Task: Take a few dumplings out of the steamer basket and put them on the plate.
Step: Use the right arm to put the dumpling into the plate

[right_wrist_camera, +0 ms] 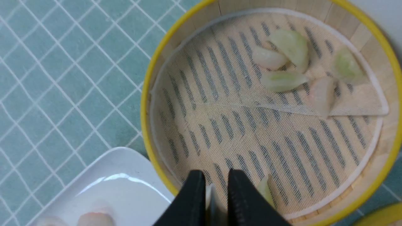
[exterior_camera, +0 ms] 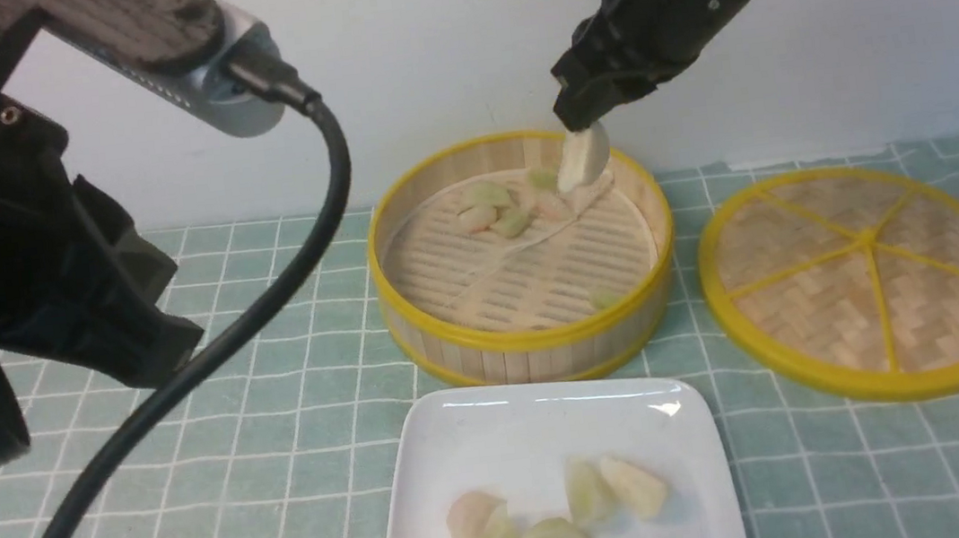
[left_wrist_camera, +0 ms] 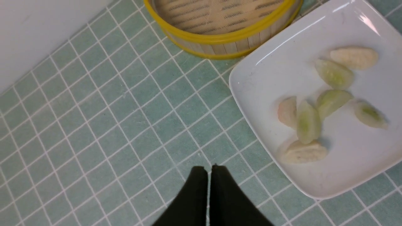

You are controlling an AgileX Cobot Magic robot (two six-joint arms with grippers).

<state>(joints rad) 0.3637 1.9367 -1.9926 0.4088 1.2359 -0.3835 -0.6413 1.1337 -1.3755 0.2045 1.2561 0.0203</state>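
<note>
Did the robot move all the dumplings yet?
Not all. Several dumplings already sit on the white plate. The right claw is holding a pale one above the steamer basket, so that one still has to reach the plate. More dumplings are in the basket, but the job only needs a few moved, so it looks well along.

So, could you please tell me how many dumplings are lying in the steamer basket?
6: three green ones and two pinkish ones toward the far side, one green one alone at near right. No others show.
</note>
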